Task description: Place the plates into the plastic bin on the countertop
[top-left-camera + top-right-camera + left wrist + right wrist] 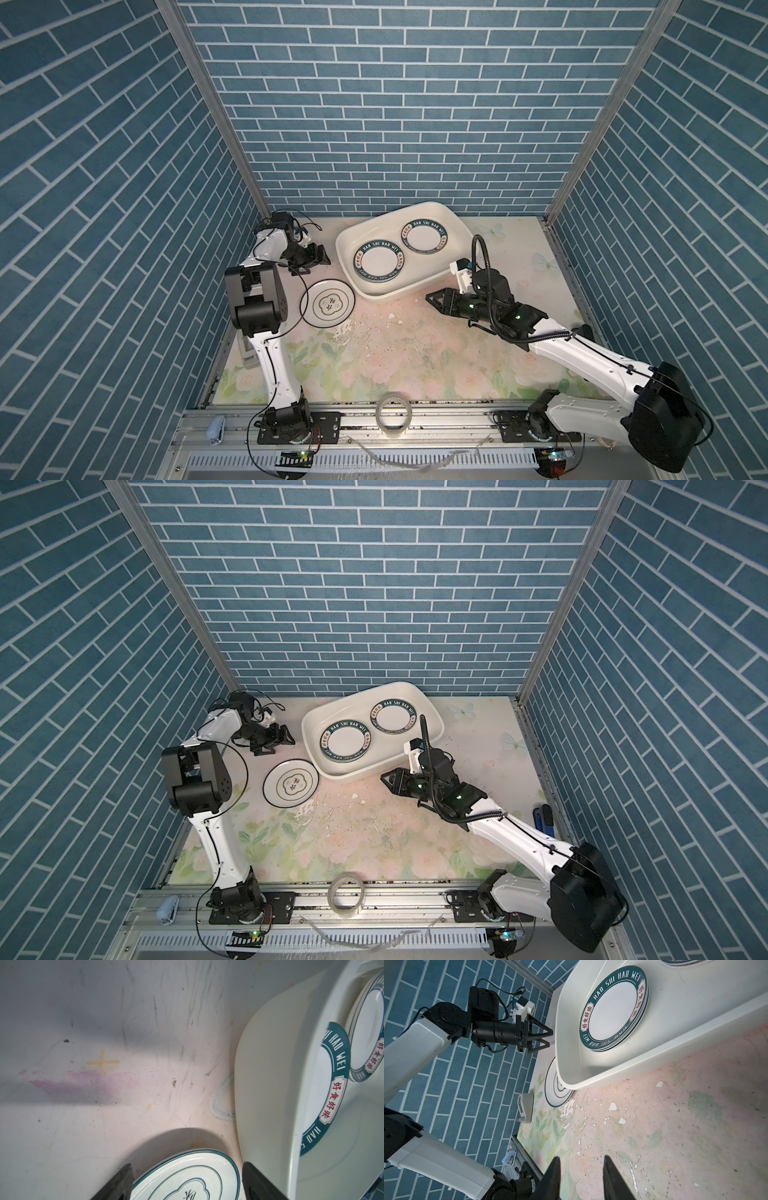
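Beside the left end of the large glossy white rectangular plastic bin (457, 232), the left gripper (320, 264) hangs spread wide and empty, near the far edge of a round white plate with a flower emblem (327, 306) lying on the flowered pale countertop (415, 353). Inside the bin sit a near stack of white plates with green lettered rims (377, 261) and a far stack (424, 237). By its near wall, the right gripper (430, 297) stands narrowly parted, holding nothing

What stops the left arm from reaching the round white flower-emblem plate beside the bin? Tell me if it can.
Probably yes. The left gripper hovers close by the round white flower-emblem plate, jaws open, nothing lying between; only the glossy white plastic bin crowds one side.
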`<state>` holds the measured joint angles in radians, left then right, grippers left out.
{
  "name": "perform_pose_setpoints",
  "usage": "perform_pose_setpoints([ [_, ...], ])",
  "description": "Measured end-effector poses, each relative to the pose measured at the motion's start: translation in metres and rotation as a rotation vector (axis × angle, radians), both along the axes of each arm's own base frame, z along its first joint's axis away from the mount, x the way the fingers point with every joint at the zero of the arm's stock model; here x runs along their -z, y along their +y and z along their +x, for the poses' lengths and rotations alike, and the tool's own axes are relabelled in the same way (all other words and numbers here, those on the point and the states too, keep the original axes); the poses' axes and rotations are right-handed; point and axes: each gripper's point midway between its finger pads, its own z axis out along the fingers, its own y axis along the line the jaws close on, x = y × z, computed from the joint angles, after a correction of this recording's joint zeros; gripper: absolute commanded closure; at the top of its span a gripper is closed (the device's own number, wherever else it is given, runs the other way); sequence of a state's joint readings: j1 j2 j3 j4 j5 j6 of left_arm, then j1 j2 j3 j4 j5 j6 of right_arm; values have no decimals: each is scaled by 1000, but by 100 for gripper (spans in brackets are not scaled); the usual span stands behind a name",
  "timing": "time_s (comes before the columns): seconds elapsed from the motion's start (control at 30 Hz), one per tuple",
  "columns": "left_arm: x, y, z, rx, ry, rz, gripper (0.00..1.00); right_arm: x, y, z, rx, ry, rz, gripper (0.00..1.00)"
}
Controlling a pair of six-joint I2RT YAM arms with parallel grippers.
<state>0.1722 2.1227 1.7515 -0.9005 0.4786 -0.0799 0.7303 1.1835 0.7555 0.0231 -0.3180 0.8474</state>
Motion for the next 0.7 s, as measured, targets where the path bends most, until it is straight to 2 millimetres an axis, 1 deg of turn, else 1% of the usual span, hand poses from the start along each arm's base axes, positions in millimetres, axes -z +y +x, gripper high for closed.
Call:
perform_pose_setpoints([
  [0.07,2,-1,-1,-2,6,-9,20,-1,-1,-1,3,-3,1,65],
  [0.17,10,-3,-3,-7,30,-23,20,-4,-2,-1,4,-11,8,65],
  [0.33,33,-4,-9,-11,89,-33,21,-8,-3,-1,7,-20,13,66],
  [0.53,38,-4,-12,-12,103,-36,23,-6,-4,-2,7,-17,11,66],
  [0.7,47,-7,-22,-11,132,-48,27,-5,-4,-3,6,-16,10,66],
])
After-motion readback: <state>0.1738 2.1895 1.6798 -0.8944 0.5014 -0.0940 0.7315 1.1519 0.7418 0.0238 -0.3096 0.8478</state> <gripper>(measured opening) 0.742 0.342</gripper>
